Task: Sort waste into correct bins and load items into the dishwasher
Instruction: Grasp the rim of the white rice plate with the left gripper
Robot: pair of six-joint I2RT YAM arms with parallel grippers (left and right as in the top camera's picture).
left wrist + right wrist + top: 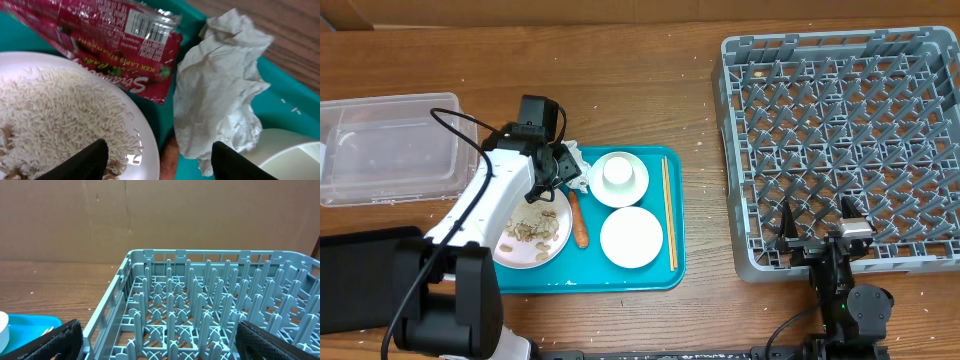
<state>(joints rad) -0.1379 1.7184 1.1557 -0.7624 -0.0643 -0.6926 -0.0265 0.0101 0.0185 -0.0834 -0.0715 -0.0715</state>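
Here's the left pincer (160,146), jaws part open and gripping nothing. Its dark fingertips (92,160) hang over the spot where the large pale pink round plate (146,150) meets the crumpled white tissue ball (215,95). In the left wrist view the shiny red snack wrapper (112,47) lies at 12 o'clock from those fingertips, its lower edge against the pink plate's rim. The tissue is just beside the wrapper at 3 o'clock. The pale rice-like crumbs (55,117) are heaped on the pink plate.

Up to the overhead view: the teal plastic serving tray (655,272) sits mid-way along the wooden bench (620,80). The pink plate fills the tray's 9 o'clock side. The orange stick-shaped food piece (579,224) lies just beside it at 3 o'clock. A small round white plate (632,238) sits at the tray's 5 o'clock. A second white plate (620,198) at 12 o'clock carries the small white cup (618,172). The thin wooden chopsticks (667,205) run along the 3 o'clock edge.

The clear rectangular plastic tub (390,150) stands at 9 o'clock of the tray, apart from it. The flat black rectangular tray (360,275) is at 8 o'clock. The large square grey plastic dish rack (735,150) is at 3 o'clock.

The right pincer (816,225) sits at the rack's 6 o'clock edge, jaws wide apart, holding nothing.
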